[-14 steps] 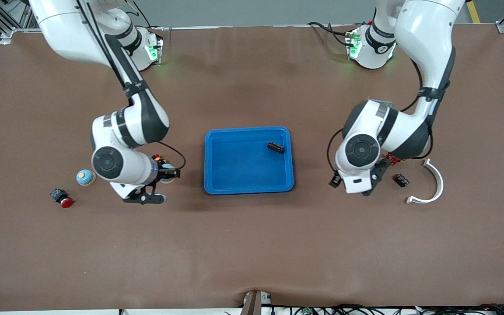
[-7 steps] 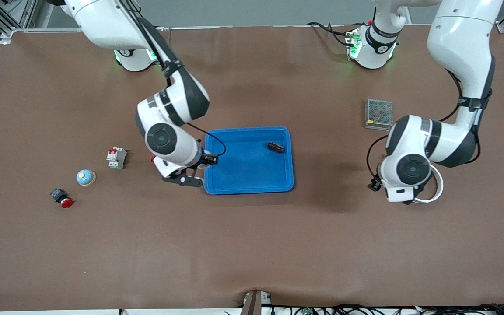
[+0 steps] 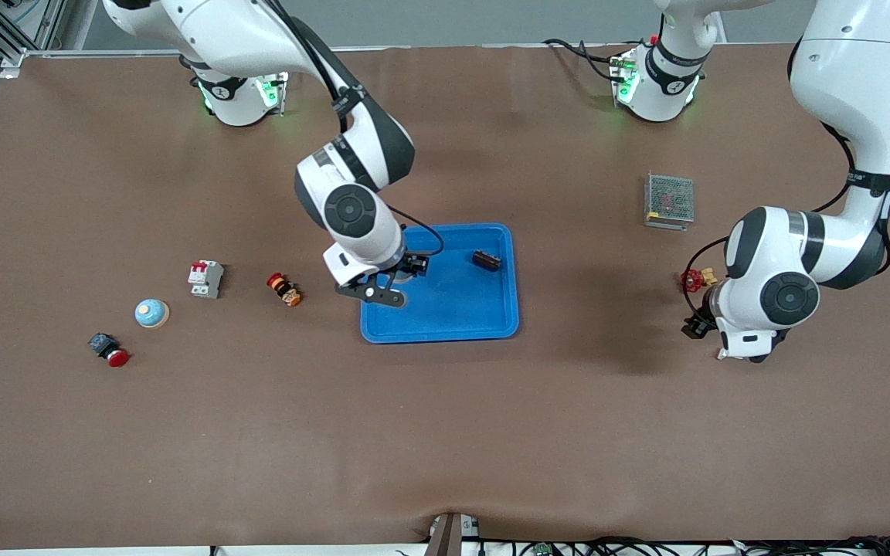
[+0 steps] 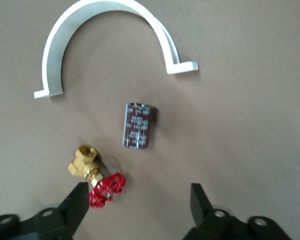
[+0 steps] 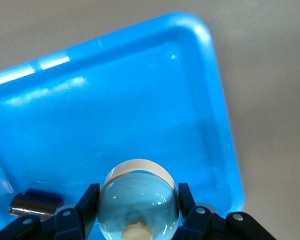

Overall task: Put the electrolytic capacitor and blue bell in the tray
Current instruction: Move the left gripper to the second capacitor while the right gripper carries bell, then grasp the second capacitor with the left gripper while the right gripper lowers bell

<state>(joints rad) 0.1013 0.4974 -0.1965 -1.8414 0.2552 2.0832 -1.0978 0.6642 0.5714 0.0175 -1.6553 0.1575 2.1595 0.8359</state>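
The blue tray (image 3: 445,305) lies mid-table with one dark electrolytic capacitor (image 3: 486,259) in it. My right gripper (image 3: 401,278) hangs over the tray's end toward the right arm. It is shut on a blue bell (image 5: 138,200), with the tray (image 5: 140,110) and that capacitor (image 5: 34,205) below. My left gripper (image 4: 140,205) is open and empty over the table toward the left arm's end, where most of the arm shows in the front view. A second capacitor (image 4: 137,125) lies on the table under it.
A white half-ring clamp (image 4: 105,30) and a brass valve with a red handle (image 4: 97,175) lie beside the second capacitor. A mesh box (image 3: 670,200) sits farther back. A second blue bell (image 3: 151,313), a breaker (image 3: 205,278), an orange part (image 3: 284,289) and a red button (image 3: 110,350) lie toward the right arm's end.
My right gripper has carried the blue bell from the table at the right arm's end to over the tray. My left arm has swung away from the tray toward its own end of the table.
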